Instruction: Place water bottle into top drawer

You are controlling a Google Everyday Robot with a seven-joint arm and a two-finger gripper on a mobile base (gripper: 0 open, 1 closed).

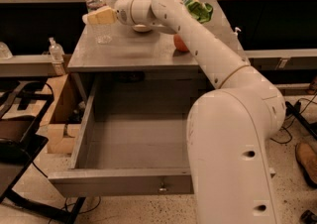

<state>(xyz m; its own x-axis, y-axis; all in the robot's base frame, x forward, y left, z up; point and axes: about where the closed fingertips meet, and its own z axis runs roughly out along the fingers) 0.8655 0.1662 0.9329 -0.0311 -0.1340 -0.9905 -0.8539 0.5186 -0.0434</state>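
The water bottle (97,14) is clear with a white cap and stands upright at the back left of the grey cabinet top (129,52). My gripper (98,18) reaches in from the right at the bottle's mid-height and overlaps it in the camera view. I cannot tell whether it touches the bottle. The top drawer (101,184) is pulled wide open below the cabinet top, and its inside is bare. Its small metal knob (162,187) shows on the front panel. My arm hides the drawer's right side.
An orange-red fruit (178,44), a white bowl (142,28) and a green bag (200,10) sit on the cabinet top behind my arm. A small nozzle-topped bottle (56,52) stands on a shelf at left. A cardboard box (54,119) and a black frame (20,153) stand left of the drawer.
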